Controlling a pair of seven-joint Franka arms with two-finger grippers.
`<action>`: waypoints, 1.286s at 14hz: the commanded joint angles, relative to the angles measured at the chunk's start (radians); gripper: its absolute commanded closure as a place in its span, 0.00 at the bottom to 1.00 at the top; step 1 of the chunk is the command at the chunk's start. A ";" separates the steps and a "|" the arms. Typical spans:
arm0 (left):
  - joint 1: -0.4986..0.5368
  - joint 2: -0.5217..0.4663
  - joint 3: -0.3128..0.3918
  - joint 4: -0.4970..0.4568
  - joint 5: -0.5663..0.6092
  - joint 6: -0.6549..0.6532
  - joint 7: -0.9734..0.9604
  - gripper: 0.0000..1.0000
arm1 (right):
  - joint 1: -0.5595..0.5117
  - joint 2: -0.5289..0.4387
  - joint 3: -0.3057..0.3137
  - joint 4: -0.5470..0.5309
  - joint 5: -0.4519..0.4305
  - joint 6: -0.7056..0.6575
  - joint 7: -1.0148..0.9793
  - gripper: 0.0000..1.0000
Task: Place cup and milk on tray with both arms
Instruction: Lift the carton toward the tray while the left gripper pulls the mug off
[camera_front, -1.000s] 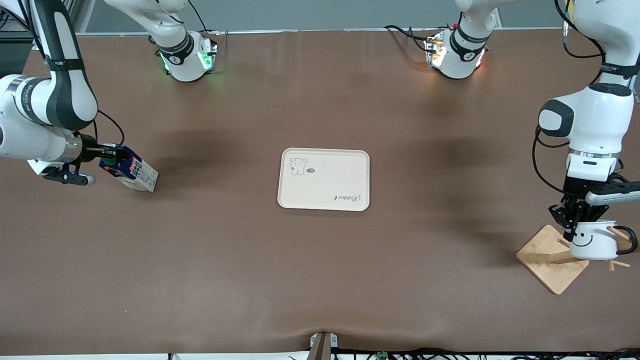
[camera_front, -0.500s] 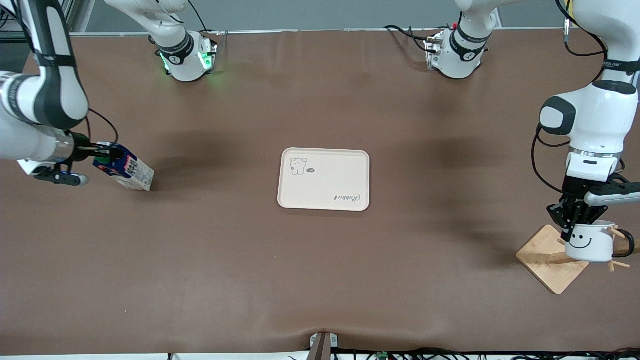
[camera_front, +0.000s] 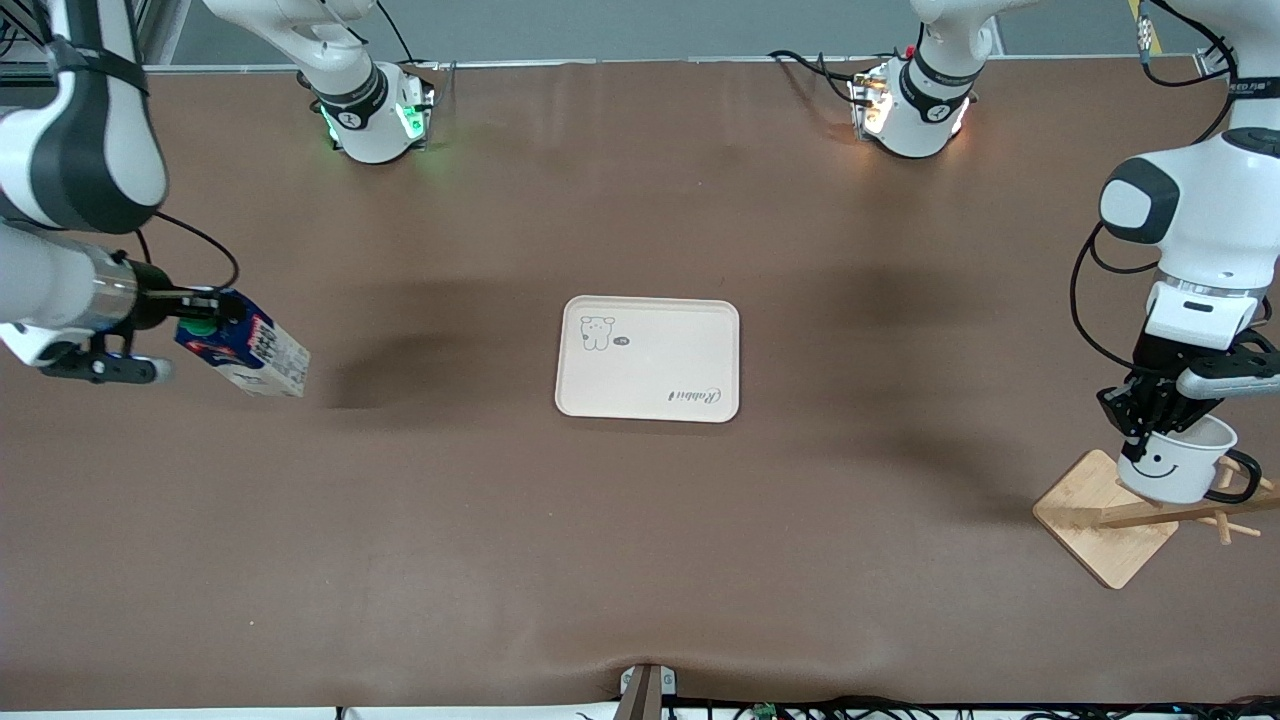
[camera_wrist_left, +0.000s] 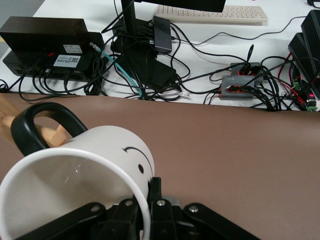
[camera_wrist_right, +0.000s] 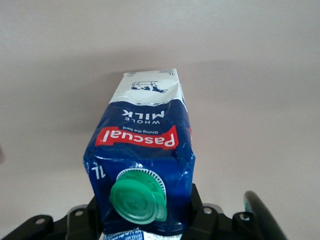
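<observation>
Both grippers have us holding our loads. Our right gripper (camera_front: 190, 312) is clamped on the top of the milk (camera_front: 245, 355), which hangs tilted over the table (camera_front: 640, 560) toward the right arm's end, with its shadow thrown apart from it on the brown surface. Over the last second the carton has come up off the table: its lower corner was resting there and is now clear. Our left gripper (camera_front: 1150, 420) pinches the rim of the cup (camera_front: 1175, 465), one finger inside and one outside, over the wooden stand (camera_front: 1100, 525) toward the left arm's end. The cup has risen and tipped in that same second, so we now see into its mouth, and its black handle (camera_front: 1238, 478) sits just above the stand's pegs (camera_front: 1215, 515). We cannot tell whether the handle is fully free of them.

We judge both picks done and the carry to the tray (camera_front: 648, 358) ahead. It lies bare at mid-table, well apart from both loads.

For writing, the carton reads "Pascual" in white on a red band, "WHOLE MILK" above it, and "1L" near the green cap (camera_wrist_right: 138, 200). The tray carries a small bear drawing and a short word in script. The cup shows only its smiley face.
</observation>
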 joint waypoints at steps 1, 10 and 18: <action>0.010 -0.051 -0.020 -0.015 0.000 -0.063 0.000 1.00 | 0.033 0.029 -0.005 0.054 0.030 -0.025 0.020 0.88; 0.011 -0.086 -0.044 0.115 0.000 -0.346 0.000 1.00 | 0.424 0.064 -0.005 0.088 0.173 0.041 0.390 0.85; 0.008 -0.080 -0.113 0.229 -0.002 -0.618 -0.033 1.00 | 0.679 0.255 -0.006 0.206 0.185 0.135 0.756 0.85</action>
